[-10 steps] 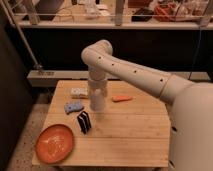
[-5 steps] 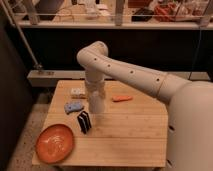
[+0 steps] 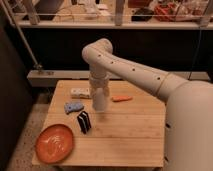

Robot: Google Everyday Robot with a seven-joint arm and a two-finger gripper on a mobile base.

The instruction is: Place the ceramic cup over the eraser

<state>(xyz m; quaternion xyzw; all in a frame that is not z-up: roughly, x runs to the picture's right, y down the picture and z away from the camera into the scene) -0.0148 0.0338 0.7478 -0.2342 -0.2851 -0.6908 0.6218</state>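
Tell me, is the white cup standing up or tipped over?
Standing up: the ceramic cup hangs straight under the gripper, above the table.

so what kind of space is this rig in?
Probably a lab or workshop test area, not a home. A small wooden table holds staged props like the orange-red plate. Behind it a railed ledge carries clutter. The gripper hangs over the table with the ceramic cup.

Gripper (image 3: 98, 98): over the table's middle.
Table (image 3: 132, 137): light wood, beneath the gripper.
Wall (image 3: 55, 50): dark, behind the gripper.
Ledge (image 3: 52, 76): pale, behind-left of it.
Floor (image 3: 22, 137): speckled, far left, below.
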